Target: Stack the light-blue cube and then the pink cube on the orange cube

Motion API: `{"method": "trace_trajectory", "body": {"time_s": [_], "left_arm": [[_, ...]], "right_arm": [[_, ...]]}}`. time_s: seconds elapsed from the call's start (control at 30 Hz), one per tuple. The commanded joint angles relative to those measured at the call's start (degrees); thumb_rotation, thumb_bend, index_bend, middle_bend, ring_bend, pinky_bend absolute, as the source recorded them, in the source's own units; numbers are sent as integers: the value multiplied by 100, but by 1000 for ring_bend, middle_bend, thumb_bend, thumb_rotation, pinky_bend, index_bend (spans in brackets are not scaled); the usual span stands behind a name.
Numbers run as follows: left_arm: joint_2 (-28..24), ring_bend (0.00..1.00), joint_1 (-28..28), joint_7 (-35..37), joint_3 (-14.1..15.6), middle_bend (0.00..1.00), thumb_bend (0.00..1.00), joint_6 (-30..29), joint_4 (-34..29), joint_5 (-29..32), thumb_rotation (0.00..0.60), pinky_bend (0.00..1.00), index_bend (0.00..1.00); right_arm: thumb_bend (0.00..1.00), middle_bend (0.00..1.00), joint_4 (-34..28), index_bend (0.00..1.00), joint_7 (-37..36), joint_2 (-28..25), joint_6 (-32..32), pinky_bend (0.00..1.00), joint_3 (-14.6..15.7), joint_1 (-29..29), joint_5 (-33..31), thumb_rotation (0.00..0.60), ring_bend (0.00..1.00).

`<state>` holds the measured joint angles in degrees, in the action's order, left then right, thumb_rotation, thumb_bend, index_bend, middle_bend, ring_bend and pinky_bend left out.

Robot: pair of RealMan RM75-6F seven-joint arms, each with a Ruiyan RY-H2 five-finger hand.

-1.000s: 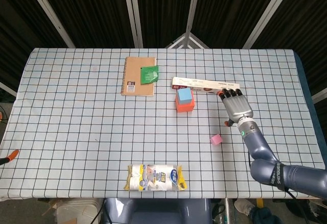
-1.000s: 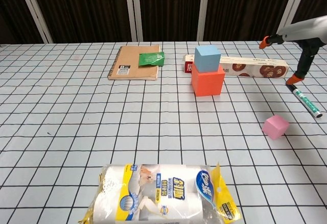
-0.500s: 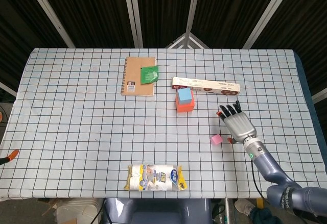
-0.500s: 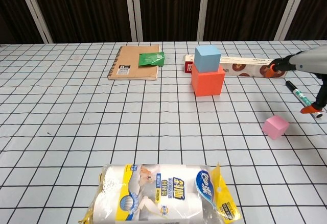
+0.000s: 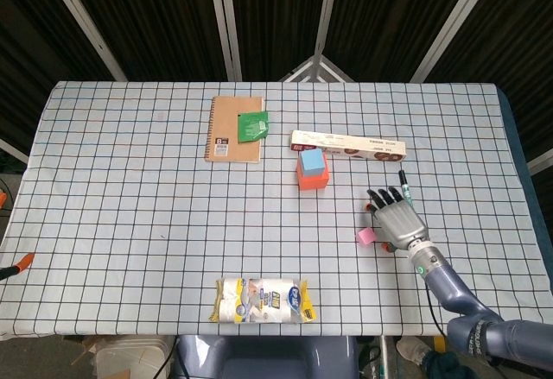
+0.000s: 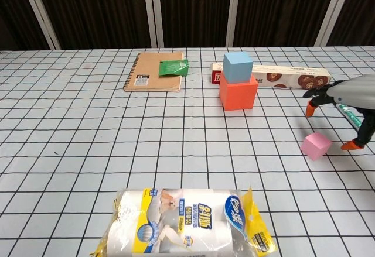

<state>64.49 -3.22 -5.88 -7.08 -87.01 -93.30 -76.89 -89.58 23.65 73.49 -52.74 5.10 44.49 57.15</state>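
The light-blue cube sits on top of the orange cube near the table's middle. The small pink cube lies on the checked cloth to the right of that stack and nearer the front edge. My right hand hovers just right of the pink cube, fingers spread, holding nothing. It is close to the cube, and I cannot tell whether a fingertip touches it. My left hand just shows at the left edge of the head view.
A long flat box lies behind the stack. A marker pen lies beyond my right hand. A brown notebook with a green packet sits at the back, and a wrapped tissue pack lies near the front edge.
My right hand has moved from beside the long box toward the front edge and a little left, ending next to the pink cube. The cubes have not moved.
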Motion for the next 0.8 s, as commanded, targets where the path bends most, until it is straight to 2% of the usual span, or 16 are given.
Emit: {"method": "trace_trajectory", "body": {"time_s": [0.03, 0.23, 0.5, 0.8], "left_arm": [[-2, 0, 1, -3, -2, 0, 114, -4, -1, 3, 600, 0, 27], [6, 0, -13, -31, -15, 0, 114, 18, 2, 37, 600, 0, 27], [32, 0, -22, -107, 7, 0, 114, 13, -21, 6, 600, 0, 27], [46, 0, -39, -163, -2, 0, 114, 42, -26, 47, 600, 0, 27]], "right_arm": [[274, 0, 69, 269, 0, 66, 45, 0, -30, -46, 44, 600, 0], [274, 0, 110, 278, -17, 116, 72, 0, -76, -140, 147, 600, 0], [275, 0, 139, 357, -17, 236, 162, 0, -177, -180, 190, 600, 0], [273, 0, 240, 392, -42, 334, 236, 0, -306, -214, 266, 600, 0]]}}
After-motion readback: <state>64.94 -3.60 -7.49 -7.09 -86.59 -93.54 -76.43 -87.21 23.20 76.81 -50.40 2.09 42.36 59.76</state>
